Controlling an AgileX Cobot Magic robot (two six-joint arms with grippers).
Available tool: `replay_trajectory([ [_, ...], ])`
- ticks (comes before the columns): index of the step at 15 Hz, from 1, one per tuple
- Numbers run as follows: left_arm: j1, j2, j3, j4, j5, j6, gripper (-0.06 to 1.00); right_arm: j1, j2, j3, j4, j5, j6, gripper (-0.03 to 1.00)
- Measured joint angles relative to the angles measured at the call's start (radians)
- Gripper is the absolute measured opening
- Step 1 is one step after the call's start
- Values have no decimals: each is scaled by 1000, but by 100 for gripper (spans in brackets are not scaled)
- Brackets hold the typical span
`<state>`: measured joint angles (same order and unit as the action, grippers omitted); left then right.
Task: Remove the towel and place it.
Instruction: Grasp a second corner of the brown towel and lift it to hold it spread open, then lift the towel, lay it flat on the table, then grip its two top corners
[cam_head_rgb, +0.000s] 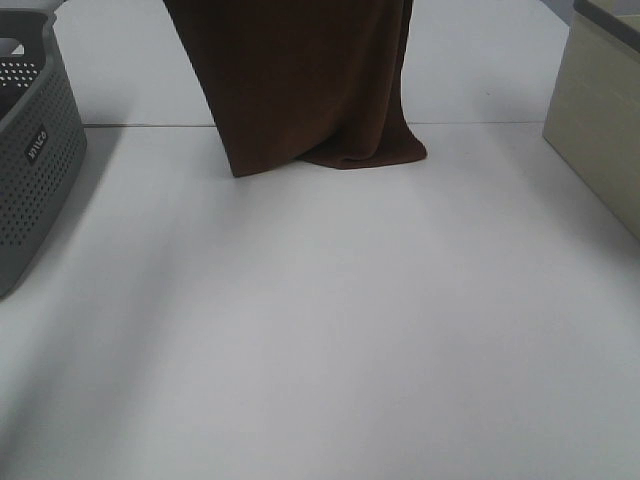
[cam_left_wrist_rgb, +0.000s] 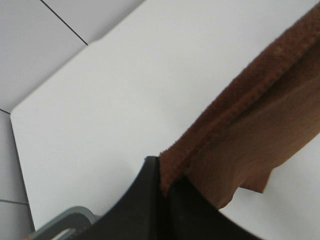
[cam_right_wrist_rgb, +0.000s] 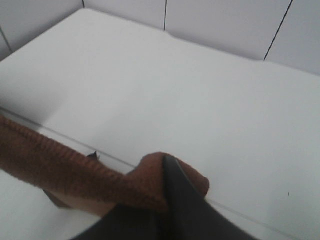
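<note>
Towel (cam_head_rgb: 300, 80) hangs as a dark brown curtain at the far middle of the counter (cam_head_rgb: 320, 330). Its top runs out past the upper edge of the exterior view, and its lower edge is bunched on the surface, so part of the weight rests there. Left jaws: clenched on the top hem, with the plush edge pinched between dark fingers (cam_left_wrist_rgb: 142, 200) (left wrist view). Right jaws: likewise clamped on a fold of the hem, the cloth bulging around one finger (right wrist view). Neither arm shows in the exterior view. The two holds sit at separate spots on the hem and keep the cloth spread as a sheet rather than a rope. That is probably the reason for using both arms, since a sheet can be laid flat. The towel is well apart from the grey basket (cam_head_rgb: 35, 150) on the left and from the beige box (cam_head_rgb: 600, 120) on the right. The white tag is not seen. Judgement: removal looks done and placing is the step in hand. The next move calls for lowering both holds together while drawing the hem toward the near side, so the cloth unrolls from the bunched edge instead of heaping on it. Risk: both pinches look shallow, close to the edge. If one slips, that side drops and the sheet collapses.
</note>
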<state>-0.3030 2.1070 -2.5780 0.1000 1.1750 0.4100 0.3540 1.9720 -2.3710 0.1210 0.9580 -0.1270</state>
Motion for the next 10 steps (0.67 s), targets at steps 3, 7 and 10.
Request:
replay_trajectory([
  [3, 0, -10, 16, -47, 33, -55, 0, 1, -52, 0, -4, 237, 3, 1],
  [7, -5, -165, 315, -47, 31, -138, 0, 4, -93, 22, 3, 258, 9, 1],
  [10, -12, -367, 572, -63, 20, -167, 0, 6, -205, 194, 50, 260, 11, 1],
])
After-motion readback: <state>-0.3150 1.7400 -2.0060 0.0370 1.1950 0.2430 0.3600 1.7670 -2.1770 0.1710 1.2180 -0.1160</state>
